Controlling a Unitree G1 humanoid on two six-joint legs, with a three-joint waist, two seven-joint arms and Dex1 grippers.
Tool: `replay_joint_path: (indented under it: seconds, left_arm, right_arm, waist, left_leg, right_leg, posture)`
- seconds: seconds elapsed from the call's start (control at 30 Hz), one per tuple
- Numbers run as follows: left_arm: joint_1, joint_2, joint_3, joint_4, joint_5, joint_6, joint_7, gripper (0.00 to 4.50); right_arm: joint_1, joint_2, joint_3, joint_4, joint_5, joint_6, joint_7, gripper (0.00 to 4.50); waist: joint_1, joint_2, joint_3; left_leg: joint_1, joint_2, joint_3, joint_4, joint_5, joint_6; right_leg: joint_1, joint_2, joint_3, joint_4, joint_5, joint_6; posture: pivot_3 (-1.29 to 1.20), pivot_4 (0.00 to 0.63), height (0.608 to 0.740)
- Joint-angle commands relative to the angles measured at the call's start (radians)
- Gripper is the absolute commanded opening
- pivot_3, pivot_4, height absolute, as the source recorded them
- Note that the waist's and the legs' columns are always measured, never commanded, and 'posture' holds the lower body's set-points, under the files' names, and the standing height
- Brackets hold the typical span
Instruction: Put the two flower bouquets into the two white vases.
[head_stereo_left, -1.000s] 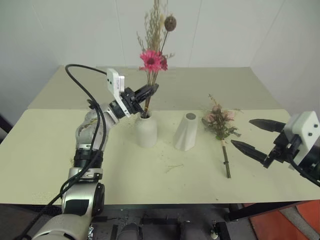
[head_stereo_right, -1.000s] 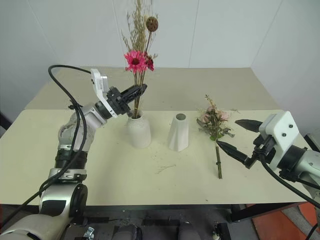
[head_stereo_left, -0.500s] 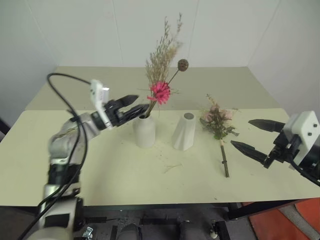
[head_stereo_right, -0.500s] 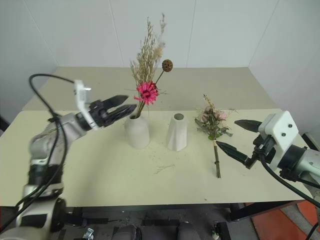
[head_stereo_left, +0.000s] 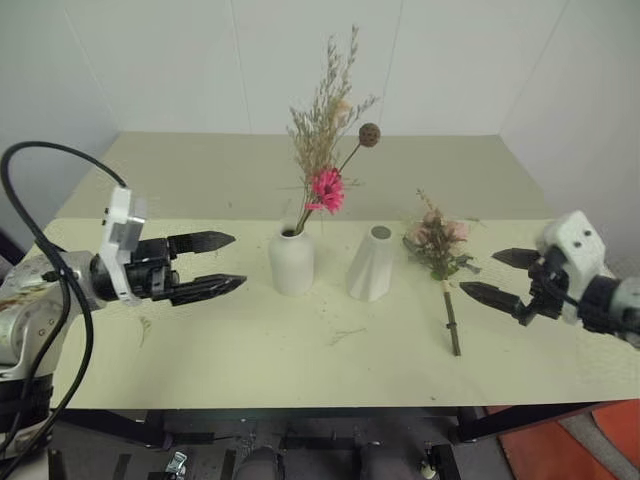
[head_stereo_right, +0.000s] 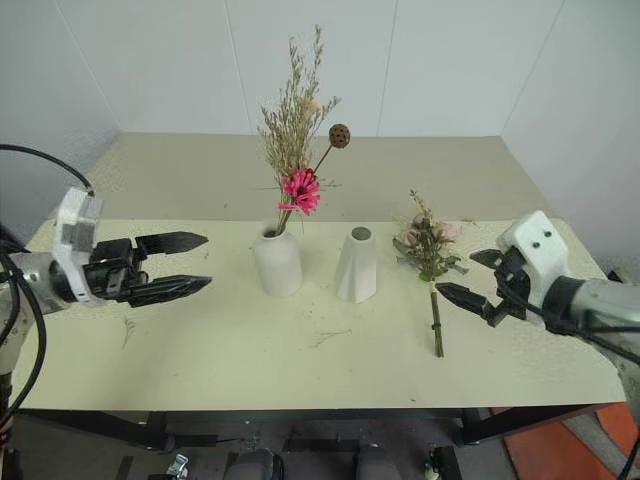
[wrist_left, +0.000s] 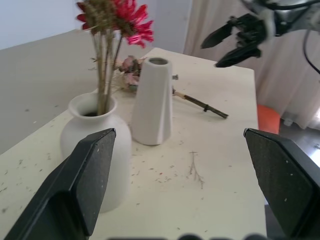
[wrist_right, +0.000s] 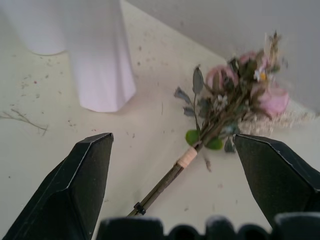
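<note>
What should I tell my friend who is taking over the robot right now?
Left hand: open, holding nothing, left of the vases.
Right hand: open, holding nothing, beside the pink rose bouquet.
The grass bouquet with the magenta flower stands in the round vase. That one is done.
The cone-shaped vase has nothing in it.
The rose bouquet lies flat on the table, right of the cone-shaped vase.
Left: put it into the cone-shaped vase.

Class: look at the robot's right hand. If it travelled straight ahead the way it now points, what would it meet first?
Most likely the rose bouquet: the open right hand points at its stem lying on the table, with the cone vase further along. Depth is uncertain.
</note>
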Motion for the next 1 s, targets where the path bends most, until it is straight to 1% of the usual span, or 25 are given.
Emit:
replay_joint_path:
  seconds: [0.03,0.2,0.27,0.43,0.5,0.6,0.7,0.87,0.9,0.93,1.0]
  left_arm:
    - [-0.033,0.016,-0.007,-0.035,-0.023,-0.033,-0.044,4.48]
    - [-0.069,0.009,-0.031,-0.028,-0.023,-0.048,-0.072,4.48]
    - [-0.077,0.004,-0.038,-0.027,-0.021,-0.052,-0.073,4.48]
    - [-0.074,-0.003,-0.043,-0.035,-0.015,-0.059,-0.074,4.48]
    - [-0.068,-0.002,-0.039,-0.043,-0.018,-0.059,-0.072,4.48]
    - [-0.060,0.002,-0.033,-0.051,-0.022,-0.060,-0.069,4.48]
    - [-0.046,0.008,-0.019,-0.064,-0.027,-0.058,-0.065,4.50]
    - [-0.023,0.014,-0.002,-0.080,-0.031,-0.056,-0.059,4.50]
    - [-0.022,0.016,-0.001,-0.082,-0.032,-0.056,-0.058,4.50]
    - [-0.021,0.017,-0.001,-0.082,-0.033,-0.057,-0.058,4.50]
    - [-0.021,0.021,-0.003,-0.079,-0.035,-0.059,-0.059,4.50]
  right_arm:
    - [-0.102,0.009,0.059,0.057,0.020,0.161,-0.054,4.50]
    - [-0.299,0.027,0.223,0.204,0.017,0.377,-0.056,4.50]
    - [-0.370,0.067,0.287,0.308,-0.013,0.408,-0.063,4.50]
    - [-0.521,0.148,0.415,0.554,-0.110,0.383,-0.061,4.50]
    - [-0.572,0.180,0.467,0.659,-0.171,0.343,-0.074,4.50]
    - [-0.622,0.227,0.502,0.797,-0.253,0.248,-0.085,4.50]
    - [-0.655,0.249,0.521,0.868,-0.307,0.182,-0.061,3.90]
    - [-0.673,0.263,0.497,0.899,-0.334,0.162,-0.031,2.20]
    - [-0.671,0.264,0.491,0.895,-0.339,0.163,-0.031,1.74]
    - [-0.666,0.262,0.482,0.887,-0.340,0.167,-0.029,1.47]
    - [-0.660,0.262,0.443,0.870,-0.335,0.190,-0.045,0.78]
  waist:
    - [0.000,0.000,0.000]
    - [-0.001,0.000,0.000]
    - [-0.001,0.000,0.000]
    - [-0.005,0.000,0.000]
    - [-0.005,0.000,0.000]
    - [-0.005,0.000,0.000]
    - [-0.005,0.000,0.000]
    - [-0.005,0.000,0.000]
    - [-0.005,0.000,0.000]
    - [-0.005,0.000,0.000]
    - [-0.005,0.000,0.000]
  left_leg:
    - [0.000,0.000,0.000,0.000,0.000,0.000]
    - [-0.002,0.000,0.000,0.000,0.000,0.000]
    - [-0.002,0.000,0.000,0.000,0.000,0.000]
    - [-0.003,0.000,0.000,0.000,0.000,0.000]
    - [-0.004,0.000,0.000,0.000,0.000,0.000]
    - [-0.005,0.000,0.000,0.000,0.000,0.000]
    - [-0.004,0.000,0.000,0.000,0.000,0.000]
    - [-0.004,0.000,0.000,0.000,0.000,0.000]
    - [-0.004,0.000,0.000,0.000,0.000,0.000]
    - [-0.004,0.000,0.000,0.000,0.000,0.000]
    - [-0.004,0.000,0.000,0.000,0.000,0.000]
  right_leg:
    - [0.000,0.000,0.000,0.000,0.000,0.000]
    - [-0.002,0.000,0.000,-0.001,0.000,0.000]
    - [-0.002,0.000,0.000,-0.001,0.000,0.000]
    - [-0.003,0.000,0.000,-0.001,0.000,0.000]
    - [-0.004,0.000,0.000,-0.001,0.000,0.000]
    - [-0.004,0.000,0.000,-0.001,0.000,0.000]
    - [-0.004,0.000,0.000,-0.001,0.001,0.001]
    - [-0.004,0.000,0.000,-0.001,0.001,0.001]
    - [-0.004,0.000,0.000,-0.001,0.001,0.001]
    - [-0.004,0.000,0.000,-0.001,0.001,0.001]
    - [-0.004,0.000,0.000,-0.001,0.001,0.001]
  posture:
    - [0.00,0.150,0.740]
    - [0.00,0.150,0.740]
    - [0.00,0.150,0.740]
    - [0.00,0.150,0.740]
    - [0.00,0.150,0.740]
    - [0.00,0.150,0.740]
    - [0.00,0.150,0.740]
    - [0.00,0.150,0.740]
    - [0.00,0.150,0.740]
    - [0.00,0.150,0.740]
    - [0.00,0.150,0.740]
